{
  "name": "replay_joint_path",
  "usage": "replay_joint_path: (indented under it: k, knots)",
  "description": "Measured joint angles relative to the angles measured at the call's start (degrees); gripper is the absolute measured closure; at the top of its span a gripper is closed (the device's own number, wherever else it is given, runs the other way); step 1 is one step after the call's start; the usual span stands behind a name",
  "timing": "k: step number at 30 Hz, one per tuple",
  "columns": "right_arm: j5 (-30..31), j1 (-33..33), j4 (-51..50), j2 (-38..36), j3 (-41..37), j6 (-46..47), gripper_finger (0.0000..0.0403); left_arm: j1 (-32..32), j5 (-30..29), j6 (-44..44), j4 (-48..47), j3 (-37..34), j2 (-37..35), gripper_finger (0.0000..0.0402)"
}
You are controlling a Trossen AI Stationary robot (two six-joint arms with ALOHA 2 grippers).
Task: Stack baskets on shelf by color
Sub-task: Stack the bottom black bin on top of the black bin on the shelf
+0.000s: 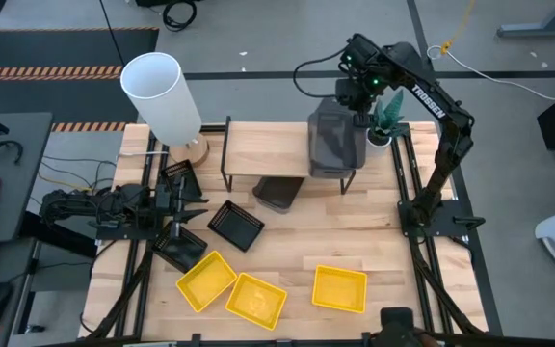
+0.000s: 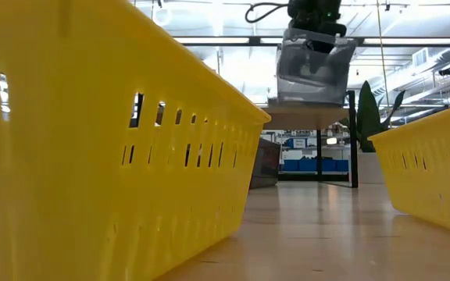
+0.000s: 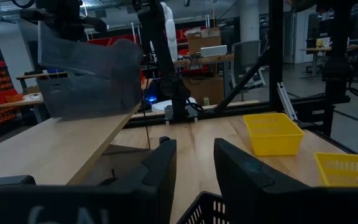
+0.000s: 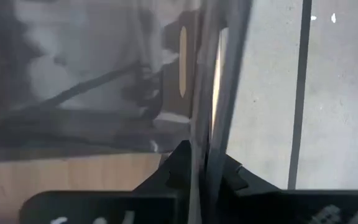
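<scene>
A yellow basket (image 2: 92, 133) fills my near left, and another yellow one (image 2: 436, 176) sits at the right edge. Beyond them my right gripper (image 2: 316, 35) hangs above the shelf (image 2: 307, 117), on the rim of a tilted grey basket (image 2: 311, 74). A plant (image 2: 369, 117) stands behind.

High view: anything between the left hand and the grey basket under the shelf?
High view: one black slotted basket sits roughly between the left hand and the grey basket; otherwise bare tabletop.

Two baskets at the shelf's (image 1: 263, 152) right end, another basket (image 1: 277, 193) beneath, three baskets (image 1: 253, 294) along the table's front edge
</scene>
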Motion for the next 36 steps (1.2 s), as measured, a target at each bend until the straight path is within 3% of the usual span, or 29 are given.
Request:
replay_joint_path:
  k: [13,17,23,32,36]
  knots:
    - [-0.69,1.81,0.01,0.00,0.00,-1.01,0.0288,0.01,0.00,0.02,0.00,0.00,0.00,0.0287]
    - [-6.19,1.32,0.07,0.00,0.00,-2.59,0.0288,0.01,0.00,0.02,0.00,0.00,0.00,0.0287]
    - [-8.11,1.10,0.16,0.38,0.00,-2.67,0.0312,0.01,-0.01,0.02,0.00,0.00,-0.01,0.0287]
    - [-10.85,-0.42,0.01,5.36,-0.13,-0.33,0.0387,0.02,-0.01,0.02,0.02,0.00,0.00,0.0287]
    - [-10.66,-0.54,-0.06,6.65,-0.13,0.57,0.0392,0.02,-0.01,0.02,0.04,0.00,-0.02,0.0287]
